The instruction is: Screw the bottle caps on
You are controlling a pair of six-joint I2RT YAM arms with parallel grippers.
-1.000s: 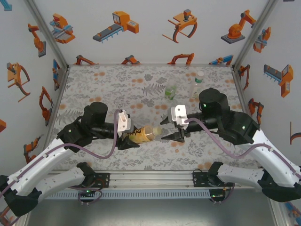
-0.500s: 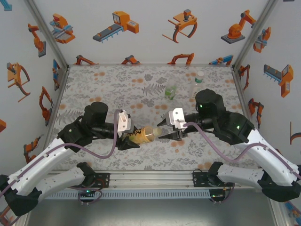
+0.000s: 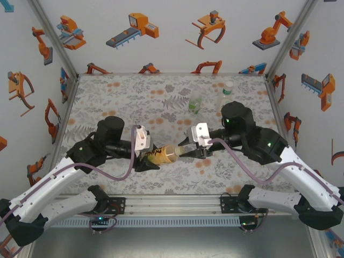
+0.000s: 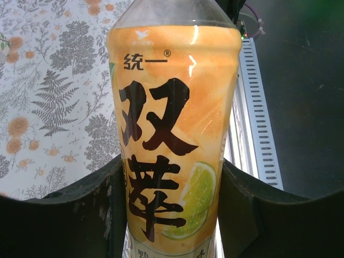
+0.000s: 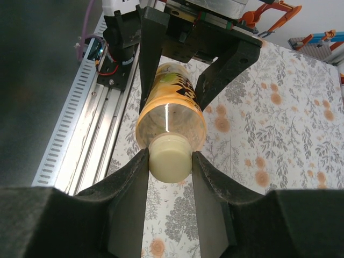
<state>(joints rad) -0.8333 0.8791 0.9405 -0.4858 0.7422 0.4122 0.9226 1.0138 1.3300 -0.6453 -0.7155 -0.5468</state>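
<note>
Right wrist view: the right gripper point(image 5: 170, 157) is pinched on the pale cap point(image 5: 170, 162) at the mouth of the amber bottle point(image 5: 171, 115). The bottle is held sideways above the table point(image 3: 107, 97) by the left gripper point(image 4: 171, 183), which is clamped on its body. What the bottle holds cannot be told. "统一" and "双萃" are printed on its orange label point(image 4: 172, 134), beside a lime slice.

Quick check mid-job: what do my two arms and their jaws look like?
The left arm and right arm have white lower links, black upper housings, and purple cables looping to white wrist blocks. The jaws are matte black.
</note>
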